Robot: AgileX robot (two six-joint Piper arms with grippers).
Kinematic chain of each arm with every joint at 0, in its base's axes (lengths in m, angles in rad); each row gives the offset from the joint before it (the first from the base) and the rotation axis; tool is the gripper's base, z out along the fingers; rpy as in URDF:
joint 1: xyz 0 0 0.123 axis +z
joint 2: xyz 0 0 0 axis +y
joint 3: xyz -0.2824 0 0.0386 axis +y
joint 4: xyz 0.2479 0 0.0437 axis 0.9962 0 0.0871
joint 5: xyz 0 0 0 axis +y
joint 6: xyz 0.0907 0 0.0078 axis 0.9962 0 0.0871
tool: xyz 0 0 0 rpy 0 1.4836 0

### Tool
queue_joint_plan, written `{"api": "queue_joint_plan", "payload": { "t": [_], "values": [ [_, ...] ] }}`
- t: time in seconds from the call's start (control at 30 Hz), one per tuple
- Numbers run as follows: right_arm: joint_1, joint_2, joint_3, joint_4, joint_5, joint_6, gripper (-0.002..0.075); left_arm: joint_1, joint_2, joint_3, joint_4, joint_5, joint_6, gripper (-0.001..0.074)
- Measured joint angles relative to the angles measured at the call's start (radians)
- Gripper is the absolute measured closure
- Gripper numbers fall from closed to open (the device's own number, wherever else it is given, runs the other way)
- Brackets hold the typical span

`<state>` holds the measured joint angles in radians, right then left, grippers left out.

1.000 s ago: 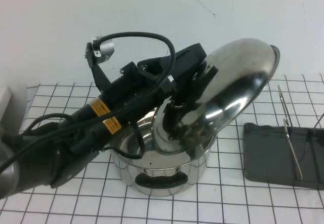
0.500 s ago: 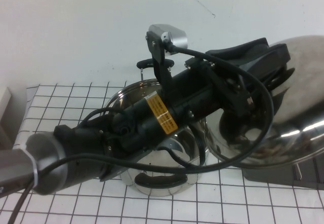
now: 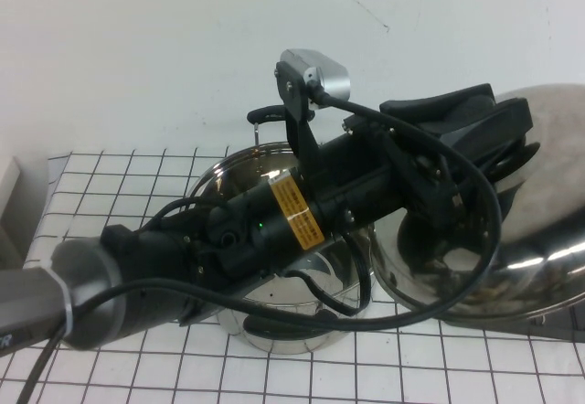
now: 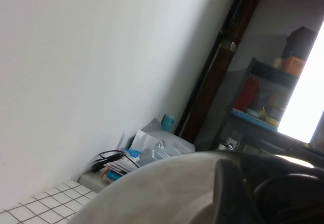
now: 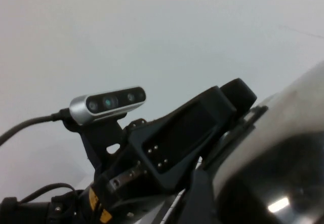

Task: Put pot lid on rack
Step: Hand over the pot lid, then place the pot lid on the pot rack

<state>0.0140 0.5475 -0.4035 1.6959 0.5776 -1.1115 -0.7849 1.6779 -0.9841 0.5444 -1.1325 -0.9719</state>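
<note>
Reaching from the near left across the checked tablecloth [image 3: 110, 171] and over the open steel pot [image 3: 274, 322]: the left arm, wrist camera [image 3: 315, 75] on top. Further right, held off the table by the left gripper [image 3: 475, 162], fingers closed on it: the pot lid [image 3: 539, 239], tilted, domed side toward the camera, above a sliver of the dark rack [image 3: 562, 317] tray. Right gripper out of sight, so finger state impossible to tell.

held pot lid [image 3: 512, 239] covering rack, pot [image 3: 274, 317] beneath left arm [image 3: 274, 230]
</note>
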Motion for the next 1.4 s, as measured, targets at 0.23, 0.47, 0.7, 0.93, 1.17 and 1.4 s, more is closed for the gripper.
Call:
{"api": "queue_joint_plan", "payload": {
  "t": [0.23, 0.47, 0.7, 0.93, 1.17, 1.4],
  "values": [
    [0.000, 0.139, -0.074, 0.000, 0.047, -0.037, 0.0270, 0.000, 0.000, -0.004, 0.051, -0.003, -0.006, 0.0418],
    [0.009, 0.200, -0.109, 0.022, 0.110, -0.069, 0.0605, 0.001, 0.000, -0.004, 0.049, 0.022, -0.010, 0.0347],
    [0.006, 0.213, -0.110, -0.006, 0.018, -0.213, 0.0694, 0.009, 0.000, -0.005, 0.085, 0.047, -0.021, 0.0197],
    [0.006, 0.213, -0.110, -0.004, -0.058, -0.354, 0.0695, 0.114, -0.002, -0.005, 0.217, 0.050, -0.064, 0.0370],
    [0.006, 0.252, -0.115, -0.002, -0.099, -0.415, 0.0695, 0.224, -0.029, -0.005, 0.454, -0.011, -0.181, 0.0708],
    [0.006, 0.404, -0.220, -0.002, -0.014, -0.422, 0.0695, 0.236, -0.030, -0.005, 0.643, -0.026, -0.279, 0.0732]
  ]
}}
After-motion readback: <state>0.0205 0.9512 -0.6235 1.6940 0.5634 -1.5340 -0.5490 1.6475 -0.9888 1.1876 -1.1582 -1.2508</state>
